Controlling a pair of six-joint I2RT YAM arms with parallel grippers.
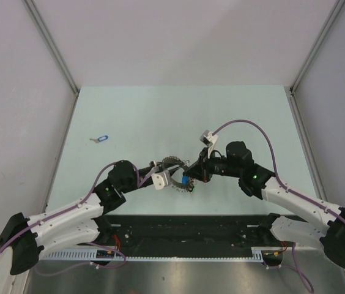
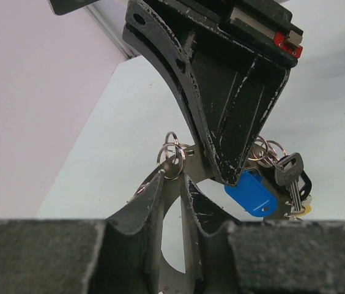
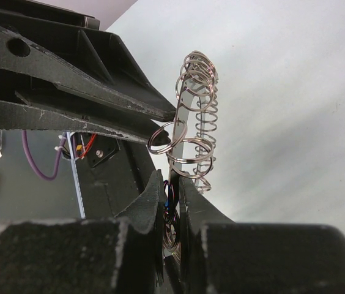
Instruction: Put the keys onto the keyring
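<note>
Far left: loose key (image 1: 102, 138), blue head, lies alone on the table (image 1: 129, 116), well apart from both arms.

Centre-left: left gripper (image 2: 174, 184) is slightly open at a small ring on the keyring (image 1: 172, 162), which is held off the table between the two arms. The fingers (image 2: 151, 202) stand a little apart in front of the keyring's flat face.

Centre: the keyring's coiled rim shows in the right wrist view (image 3: 196, 116). Small rings (image 2: 172, 153) are threaded on it. The keys (image 2: 273, 184) hang in a bunch at its right side: a blue head, a black head, a bit of yellow behind.

Centre-right: right gripper (image 3: 170, 184) is closed on the keyring edge, just beside the bunch and almost touching the left gripper.

Handling, as a judgement:
- Keyring is stiff metal, light and smooth, so it is likely to twist or slip in the pads. Grip the flat band, not the coil.
- Keys are tiny and light and swing freely.
- Take the loose key by its plastic head. It lies flat on the table, so it is awkward to pinch.

No brand, label or readable writing in any view.
</note>
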